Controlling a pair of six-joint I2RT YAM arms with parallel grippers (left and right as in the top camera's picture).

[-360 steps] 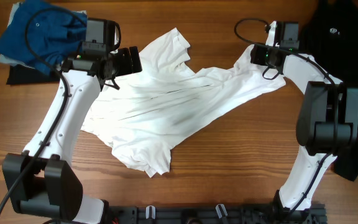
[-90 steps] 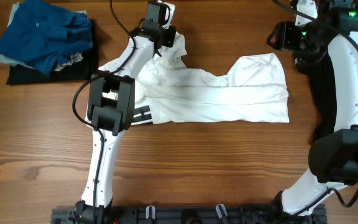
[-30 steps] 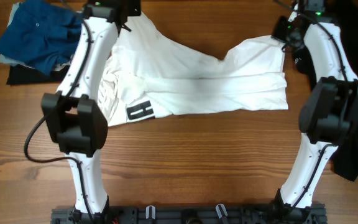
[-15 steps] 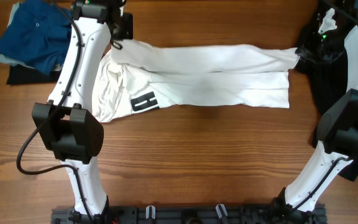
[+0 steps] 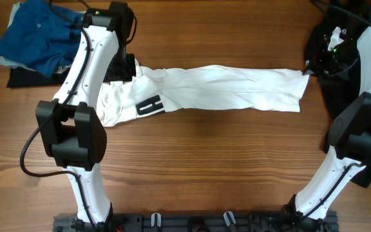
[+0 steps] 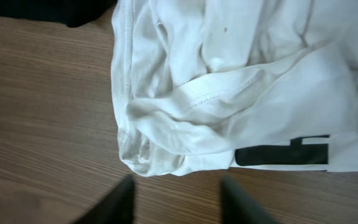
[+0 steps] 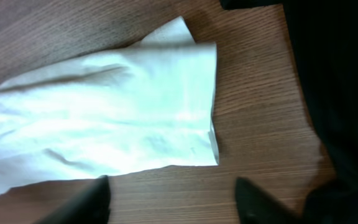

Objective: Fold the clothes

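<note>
Lying as a long band across the table point(image 5: 192, 161), the white T-shirt point(image 5: 224, 89) looked light, limp and prone to bunching, best pinched at its end corners, while the left gripper point(image 6: 179, 200) and right gripper point(image 7: 173, 200) hung spread and empty

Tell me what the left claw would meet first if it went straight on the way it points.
Probably the bunched edge of the white T-shirt, just ahead of the open left claw. Depth is unclear, so it might touch the table first.
</note>
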